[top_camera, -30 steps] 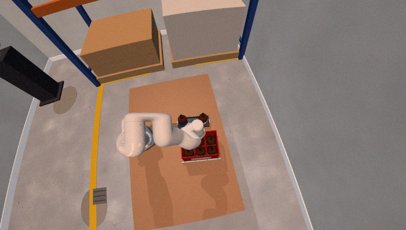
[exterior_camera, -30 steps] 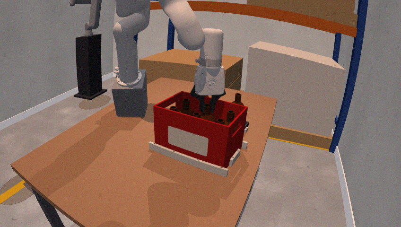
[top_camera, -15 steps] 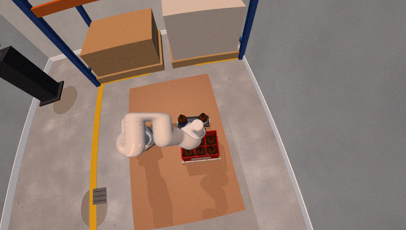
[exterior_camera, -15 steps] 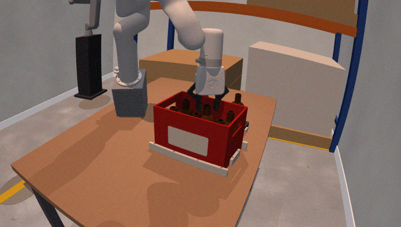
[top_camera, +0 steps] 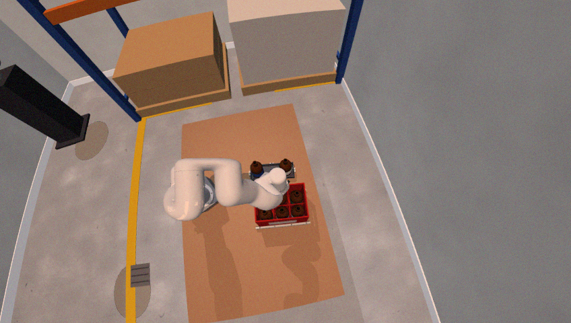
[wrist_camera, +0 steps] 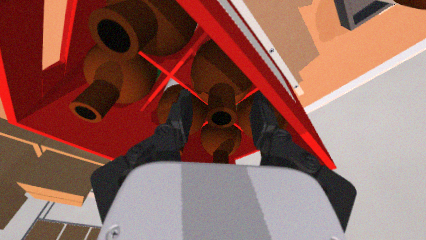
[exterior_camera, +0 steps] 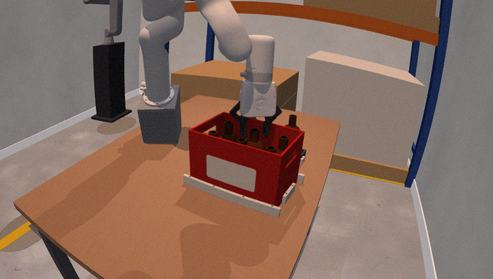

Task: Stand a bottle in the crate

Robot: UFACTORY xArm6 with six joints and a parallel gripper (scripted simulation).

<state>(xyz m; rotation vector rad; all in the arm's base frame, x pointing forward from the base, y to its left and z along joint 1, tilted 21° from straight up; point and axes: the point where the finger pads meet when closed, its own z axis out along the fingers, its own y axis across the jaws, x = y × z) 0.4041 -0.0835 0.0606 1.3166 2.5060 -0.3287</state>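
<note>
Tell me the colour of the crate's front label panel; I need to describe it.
Pale grey-white, a plain panel on the red crate; clearest in the exterior view.
</note>
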